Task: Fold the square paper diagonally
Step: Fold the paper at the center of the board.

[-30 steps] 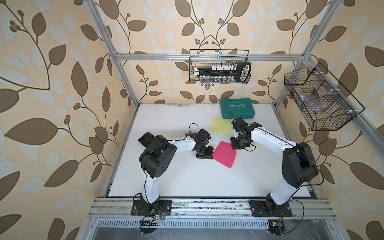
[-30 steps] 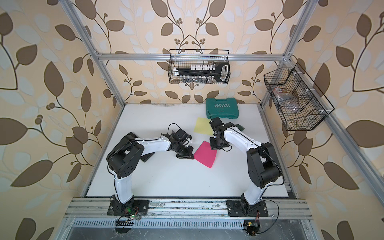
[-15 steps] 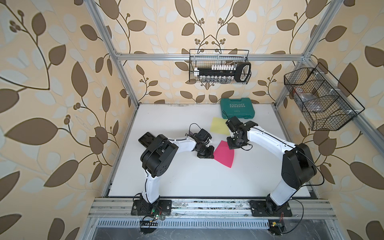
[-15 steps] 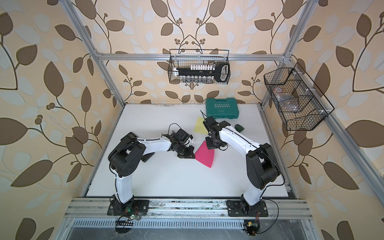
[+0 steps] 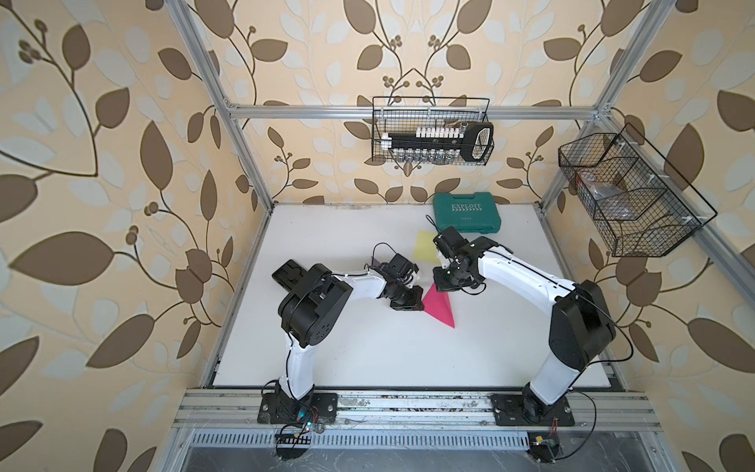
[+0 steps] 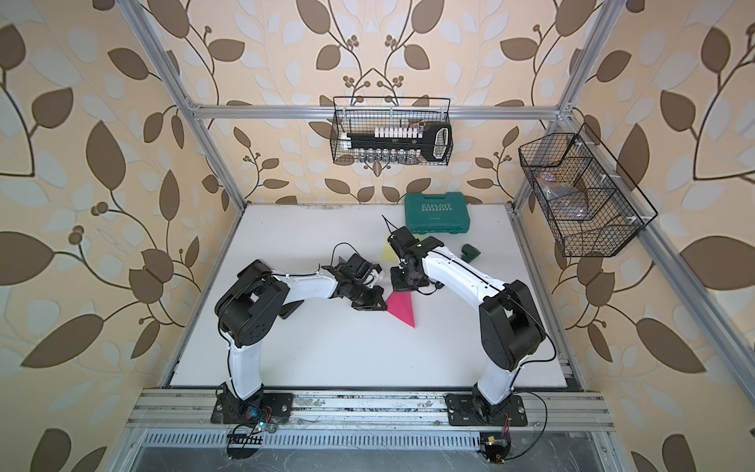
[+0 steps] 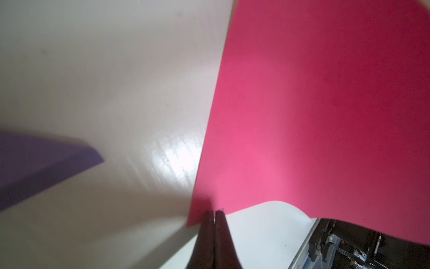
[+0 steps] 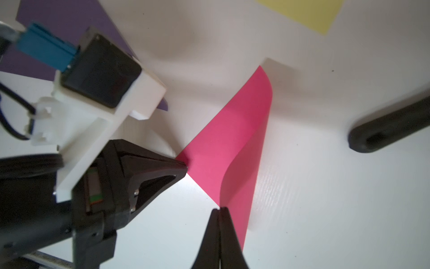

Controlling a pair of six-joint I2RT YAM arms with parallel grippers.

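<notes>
The pink paper (image 5: 439, 308) lies on the table (image 5: 367, 359), bent over into a loose triangle

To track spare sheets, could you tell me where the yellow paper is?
In both top views the yellow paper lies toward the back of the table, between the green case and pink paper.

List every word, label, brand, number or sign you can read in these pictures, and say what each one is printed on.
"EXPLOIT": on the lid of the green tool case, with a row of arrowheads beneath it.
The small line under the arrowheads: too small to read.
The socket rack: any markings are too small to read.
No print shows on the pink paper or the yellow paper.
</notes>
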